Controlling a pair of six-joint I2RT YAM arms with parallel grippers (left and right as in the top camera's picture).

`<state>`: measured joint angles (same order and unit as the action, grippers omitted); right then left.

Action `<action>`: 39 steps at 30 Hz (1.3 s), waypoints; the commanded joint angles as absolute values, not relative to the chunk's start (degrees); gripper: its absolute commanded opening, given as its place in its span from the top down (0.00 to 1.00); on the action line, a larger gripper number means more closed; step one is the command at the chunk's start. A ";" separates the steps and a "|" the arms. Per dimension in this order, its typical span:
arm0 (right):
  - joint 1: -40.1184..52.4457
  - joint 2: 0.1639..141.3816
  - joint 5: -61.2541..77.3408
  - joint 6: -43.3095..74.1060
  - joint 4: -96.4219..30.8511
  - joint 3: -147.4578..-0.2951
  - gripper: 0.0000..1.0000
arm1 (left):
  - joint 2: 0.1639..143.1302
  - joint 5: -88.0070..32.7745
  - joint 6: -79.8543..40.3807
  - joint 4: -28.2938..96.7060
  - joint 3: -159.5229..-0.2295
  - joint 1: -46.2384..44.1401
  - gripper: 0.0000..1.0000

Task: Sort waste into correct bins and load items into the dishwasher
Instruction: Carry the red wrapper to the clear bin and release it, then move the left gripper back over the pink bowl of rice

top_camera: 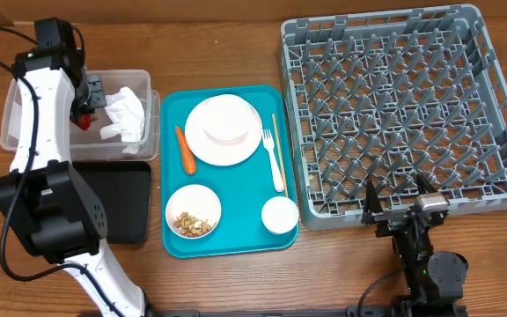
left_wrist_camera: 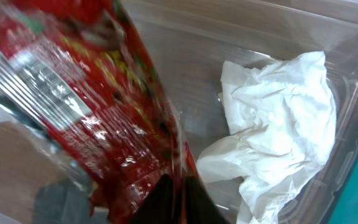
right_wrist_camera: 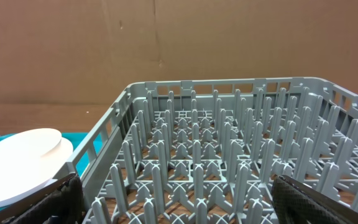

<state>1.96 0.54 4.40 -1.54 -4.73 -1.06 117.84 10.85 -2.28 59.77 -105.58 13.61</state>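
Pinching the red snack wrapper [left_wrist_camera: 86, 93], the left gripper [top_camera: 89, 99] hangs over the clear plastic tub [top_camera: 11, 132]. Its jaws appear closed on the wrapper's lower edge, and the wrist view shows one dark fingertip [left_wrist_camera: 166, 199] on each side of the shiny film's edge. Just beside those fingers, on the side toward the teal tray [top_camera: 170, 176], a crumpled white napkin [left_wrist_camera: 278, 130] lies inside the same tub. The shallow black tray [top_camera: 126, 202] sits below the tub, well back from the fingertips. The right gripper [top_camera: 397, 189] is raised at the table's near edge, its fingers spread wide with nothing between them. Its fingers point into the grey dish rack [right_wrist_camera: 197, 155], whose near wall lies behind the fingertips. Off its left finger, on the teal tray's near corner, sits the small white cup [top_camera: 280, 215]. Farther that way lies a bowl [top_camera: 193, 211] holding beige food bits [top_camera: 192, 223]. Beyond these on the tray are the orange carrot [top_camera: 185, 150], the white plate [top_camera: 223, 130], the white fork [top_camera: 274, 158] and the thin wooden stick [top_camera: 275, 132] beside it.
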 commanded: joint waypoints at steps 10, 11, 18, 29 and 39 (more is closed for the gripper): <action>1.80 0.25 4.10 -1.74 -4.43 -0.45 0.00 | 117.97 11.51 -1.91 59.92 -106.43 15.99 0.90; 1.80 0.25 4.10 -1.74 -4.43 -0.45 0.00 | 117.97 11.07 -1.91 59.92 -106.45 15.97 0.94; 1.80 0.25 4.10 -1.74 -4.43 -0.45 0.00 | 117.95 -0.43 -2.04 61.60 -107.77 15.42 0.96; 1.80 0.25 4.10 -1.74 -4.43 -0.45 0.00 | 114.67 -13.61 -7.20 81.67 -115.55 12.60 0.96; 1.80 0.25 4.10 -1.74 -4.43 -0.45 0.00 | 105.38 -16.14 -6.74 89.82 -115.55 2.98 0.96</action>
